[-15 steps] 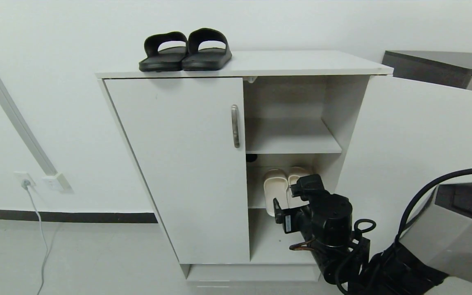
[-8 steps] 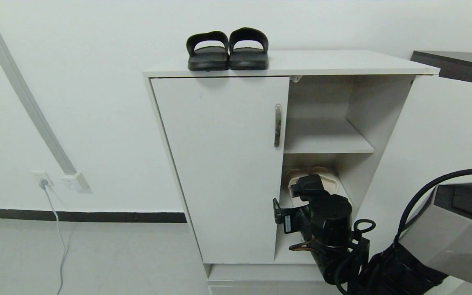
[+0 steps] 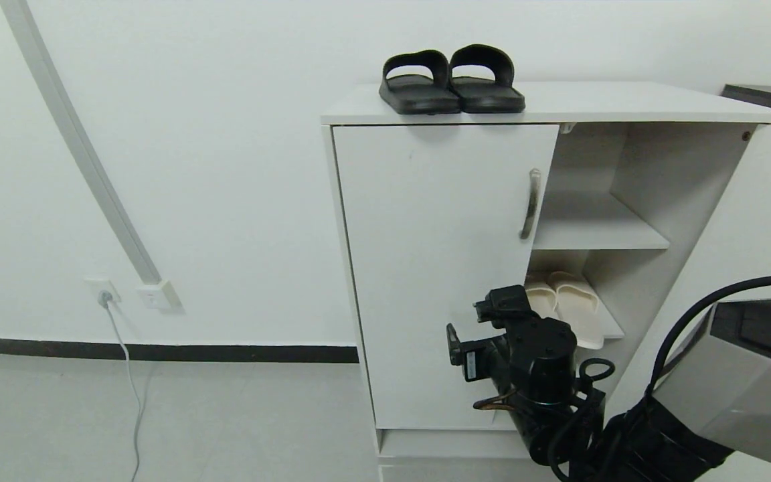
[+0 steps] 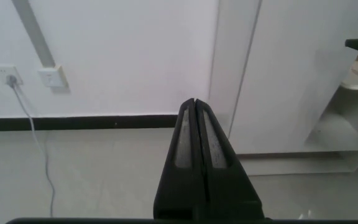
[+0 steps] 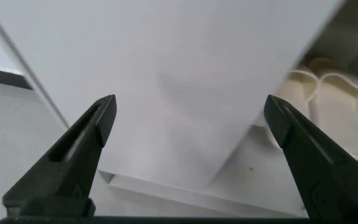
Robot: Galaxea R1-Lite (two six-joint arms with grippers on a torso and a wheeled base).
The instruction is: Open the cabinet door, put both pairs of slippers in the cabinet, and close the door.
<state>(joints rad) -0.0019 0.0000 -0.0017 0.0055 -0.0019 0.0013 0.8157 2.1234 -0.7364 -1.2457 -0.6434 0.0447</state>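
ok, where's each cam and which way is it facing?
Head: on the robot's head, looking forward and down at the cabinet; right arm shows lower right.
Left wrist: low, facing the wall socket and cabinet side past the left gripper, jaws shut.
Right wrist: close to the shut door, between the right gripper's open jaws.
Shared: head and right wrist both see the cream slippers.

The white cabinet [image 3: 626,100] stands against the wall. Its left door [image 3: 439,268] is shut, with a metal bar handle [image 3: 531,203] near that door's three o'clock edge. The right door [image 3: 747,221] is swung wide open toward four o'clock, baring the shelves of that half. A black pair of slippers [image 3: 452,84] sits side by side on the cabinet's top, toward its nine o'clock end. A cream pair [image 3: 569,304] lies side by side on the middle shelf [image 3: 610,331], inside the open half.
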